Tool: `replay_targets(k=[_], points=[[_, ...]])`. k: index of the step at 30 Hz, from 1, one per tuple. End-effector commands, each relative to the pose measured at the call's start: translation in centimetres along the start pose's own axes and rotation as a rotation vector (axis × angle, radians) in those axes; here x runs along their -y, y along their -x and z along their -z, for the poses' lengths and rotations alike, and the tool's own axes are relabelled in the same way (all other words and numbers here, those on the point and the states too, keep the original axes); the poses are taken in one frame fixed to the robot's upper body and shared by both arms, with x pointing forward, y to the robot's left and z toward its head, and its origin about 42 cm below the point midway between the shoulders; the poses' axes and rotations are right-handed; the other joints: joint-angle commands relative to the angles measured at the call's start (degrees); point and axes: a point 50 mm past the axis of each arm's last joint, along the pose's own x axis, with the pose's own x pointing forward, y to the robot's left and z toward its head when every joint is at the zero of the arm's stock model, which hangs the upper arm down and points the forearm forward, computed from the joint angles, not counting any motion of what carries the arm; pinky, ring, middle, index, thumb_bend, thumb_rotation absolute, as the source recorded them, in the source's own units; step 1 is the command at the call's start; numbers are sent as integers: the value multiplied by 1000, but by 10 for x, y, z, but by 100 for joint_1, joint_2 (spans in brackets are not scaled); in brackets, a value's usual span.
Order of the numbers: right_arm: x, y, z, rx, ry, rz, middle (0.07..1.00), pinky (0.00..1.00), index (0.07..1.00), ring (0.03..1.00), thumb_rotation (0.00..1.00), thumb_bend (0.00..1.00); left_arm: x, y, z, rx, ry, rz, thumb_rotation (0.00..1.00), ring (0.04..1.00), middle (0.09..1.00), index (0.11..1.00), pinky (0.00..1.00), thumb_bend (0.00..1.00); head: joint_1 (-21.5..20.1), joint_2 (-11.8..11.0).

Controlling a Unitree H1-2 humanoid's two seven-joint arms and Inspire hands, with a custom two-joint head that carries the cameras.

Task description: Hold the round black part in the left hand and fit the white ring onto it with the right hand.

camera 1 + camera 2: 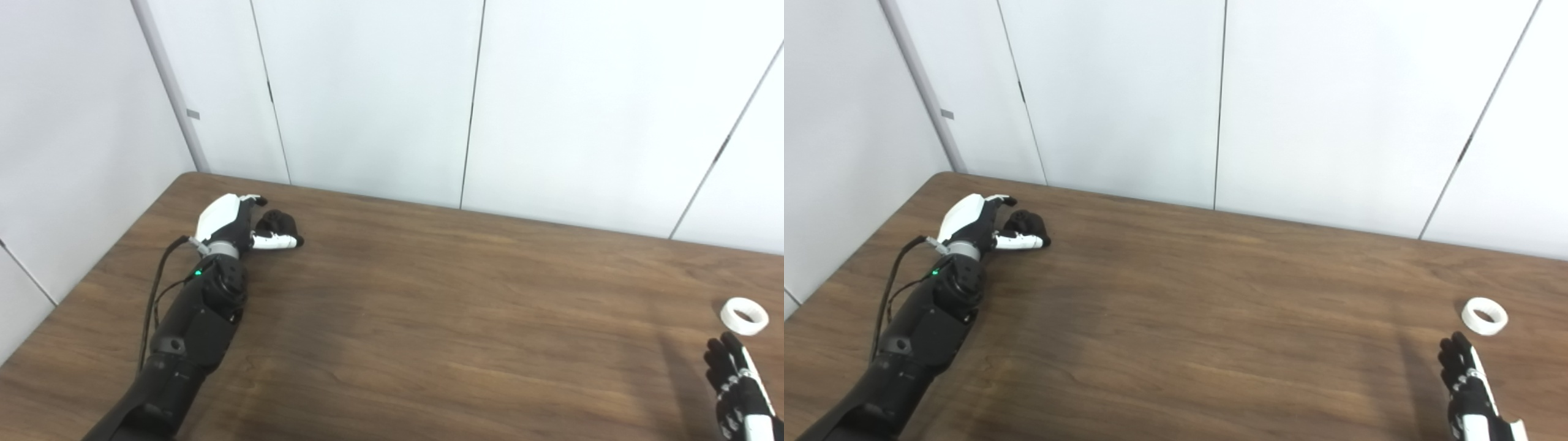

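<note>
The round black part (277, 222) lies on the brown table (429, 306) at the far left. My left hand (236, 223) rests beside it, with the fingers behind the part and the thumb (278, 242) in front of it, spread and not closed on it. The white ring (743, 316) lies flat on the table at the right, also in the right eye view (1484, 316). My right hand (738, 383) is low at the right edge, open and empty, its fingertips a little short of the ring.
White wall panels (380, 92) stand right behind the table's far edge and along its left side. A black cable (153, 288) runs along my left forearm. The table's left corner is close to the left hand.
</note>
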Motion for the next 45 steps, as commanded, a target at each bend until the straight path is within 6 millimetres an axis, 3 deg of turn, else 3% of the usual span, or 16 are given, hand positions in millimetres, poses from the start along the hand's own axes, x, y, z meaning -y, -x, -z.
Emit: replay_targets(k=[1, 22, 40, 45], points=[[-4, 21, 22, -86, -26, 13, 967, 1000, 968, 979, 1000, 492, -32, -11, -16, 45, -16, -83, 350, 1000, 948, 840, 1000, 953, 4, 3], [-1, 24, 21, -96, -33, 15, 954, 1000, 957, 964, 1000, 489, -30, -10, -5, 2, -38, -98, 305, 986, 927, 798, 1000, 921, 56, 72], [2, 25, 23, -91, -22, 16, 948, 981, 948, 955, 1000, 509, -28, -9, -9, 2, -19, -100, 274, 970, 899, 754, 1000, 897, 44, 101], [3, 25, 24, -93, -25, 19, 944, 988, 945, 956, 1000, 517, -28, -11, -10, -9, -66, -86, 306, 962, 887, 729, 1000, 878, 49, 107]])
